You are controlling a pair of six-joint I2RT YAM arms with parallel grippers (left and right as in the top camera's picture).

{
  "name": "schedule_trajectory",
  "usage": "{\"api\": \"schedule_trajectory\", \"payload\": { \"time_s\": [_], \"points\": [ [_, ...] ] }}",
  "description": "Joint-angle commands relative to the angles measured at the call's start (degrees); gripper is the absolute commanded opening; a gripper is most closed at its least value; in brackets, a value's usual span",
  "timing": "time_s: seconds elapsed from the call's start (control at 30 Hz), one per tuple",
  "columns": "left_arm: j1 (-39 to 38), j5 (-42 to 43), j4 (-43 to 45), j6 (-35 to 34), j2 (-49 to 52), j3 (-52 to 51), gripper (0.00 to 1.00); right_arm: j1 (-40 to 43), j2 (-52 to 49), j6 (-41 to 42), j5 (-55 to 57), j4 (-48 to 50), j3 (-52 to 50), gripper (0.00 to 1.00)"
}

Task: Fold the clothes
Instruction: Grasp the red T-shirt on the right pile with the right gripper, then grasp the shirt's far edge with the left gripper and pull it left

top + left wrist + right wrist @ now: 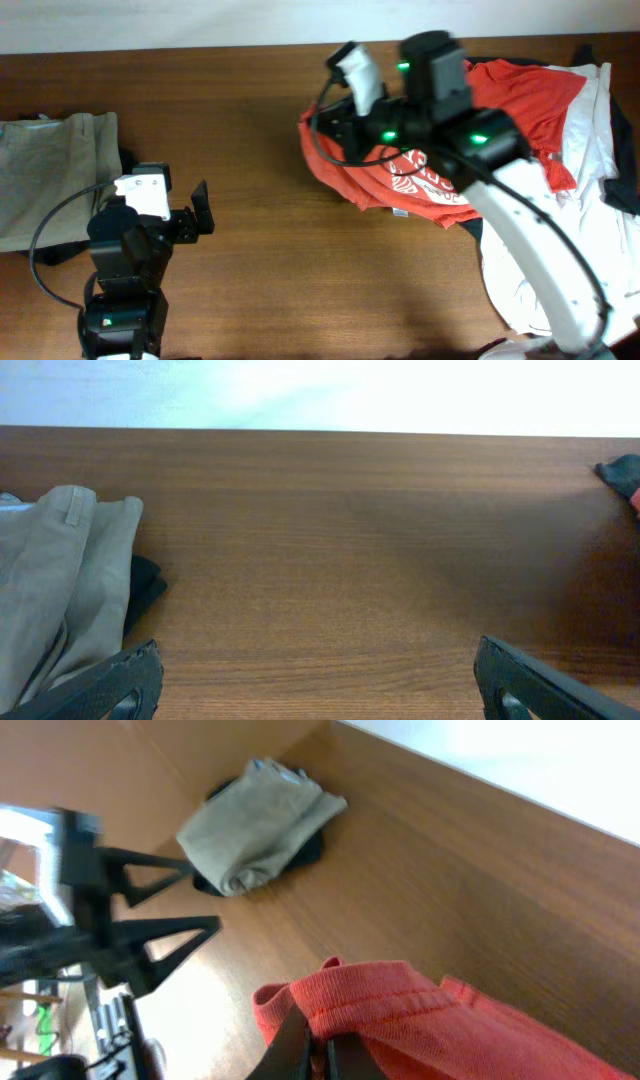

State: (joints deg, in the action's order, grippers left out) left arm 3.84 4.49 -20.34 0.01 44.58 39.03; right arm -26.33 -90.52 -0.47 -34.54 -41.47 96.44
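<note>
The red-orange T-shirt with white lettering lies bunched at the far right of the table, over a white shirt. A black shirt shows at the right edge. My right gripper is shut on the T-shirt's left hem; in the right wrist view the jaws pinch a fold of red fabric well above the table. My left gripper is open and empty at the near left; its two fingers stand wide apart over bare wood.
A folded beige garment lies at the left edge on top of something black. It also shows in the left wrist view and the right wrist view. The table is brown wood.
</note>
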Motion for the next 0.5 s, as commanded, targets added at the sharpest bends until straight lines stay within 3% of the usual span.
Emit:
{"api": "schedule_trajectory", "payload": {
  "time_s": [0.0,0.03,0.07,0.13,0.27,0.47],
  "points": [
    [0.1,0.7,0.2,0.2,-0.1,1.2,0.99,-2.6,-5.1,-0.1,4.9,2.8,1.2,0.45],
    [0.1,0.7,0.2,0.2,-0.1,1.2,0.99,-2.1,-6.4,-0.1,5.4,3.4,1.2,0.86],
    [0.1,0.7,0.3,0.2,-0.1,1.2,0.99,-1.6,-6.4,-0.1,6.2,3.3,1.2,0.99],
    [0.1,3.0,0.4,0.2,-0.1,1.2,0.99,2.3,-5.7,-0.1,11.5,0.5,1.2,0.99],
    [-1.2,17.7,2.9,-3.7,9.1,1.2,0.99,19.6,-4.8,4.0,14.6,-17.9,1.2,0.99],
    [-19.0,20.1,16.5,-26.7,37.0,1.2,0.99,31.6,-4.8,4.0,14.3,-29.5,1.2,0.99]
  ]
}}
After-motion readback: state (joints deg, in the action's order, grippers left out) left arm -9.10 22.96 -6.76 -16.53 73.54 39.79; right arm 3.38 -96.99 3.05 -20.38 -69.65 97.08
